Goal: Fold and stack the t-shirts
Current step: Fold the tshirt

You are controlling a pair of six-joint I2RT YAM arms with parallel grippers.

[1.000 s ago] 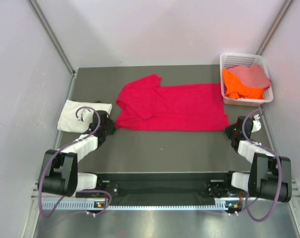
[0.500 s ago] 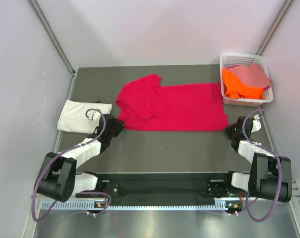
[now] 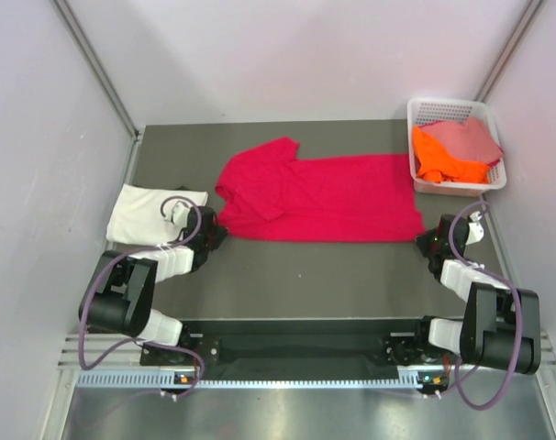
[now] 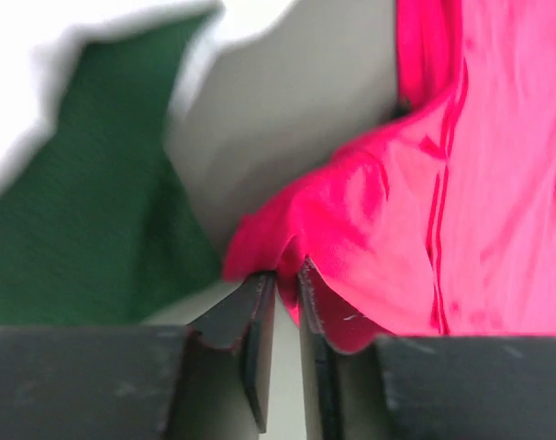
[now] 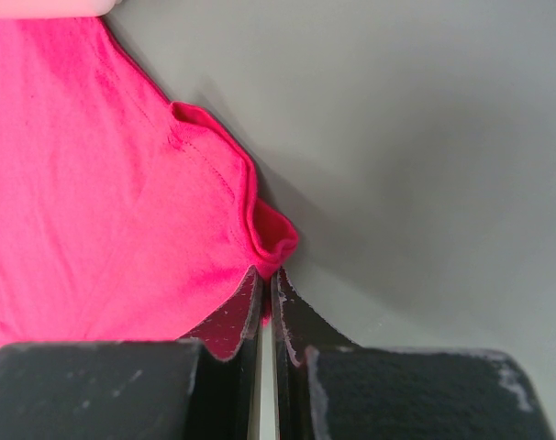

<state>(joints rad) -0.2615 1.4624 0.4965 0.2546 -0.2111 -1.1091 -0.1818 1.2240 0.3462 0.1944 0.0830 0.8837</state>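
The crimson-red t-shirt (image 3: 324,197) lies spread flat across the middle of the dark table. My left gripper (image 3: 212,234) is at its near left corner. In the left wrist view, a bunched fold of the red t-shirt (image 4: 480,183) is pinched between the tips of the left gripper (image 4: 287,275). My right gripper (image 3: 425,240) sits at the near right corner. In the right wrist view, the right gripper (image 5: 267,273) is shut on the hem corner of the red t-shirt (image 5: 94,183). A folded cream-white t-shirt (image 3: 145,213) lies at the left.
A white lattice basket (image 3: 443,103) stands at the back right, holding an orange t-shirt (image 3: 448,158) and a dusty pink t-shirt (image 3: 466,136). Grey walls close in the table on both sides and at the back.
My left gripper has moved right, from beside the white t-shirt to the red t-shirt's near left corner, and its jaws have narrowed onto the fabric. The right arm has not moved.
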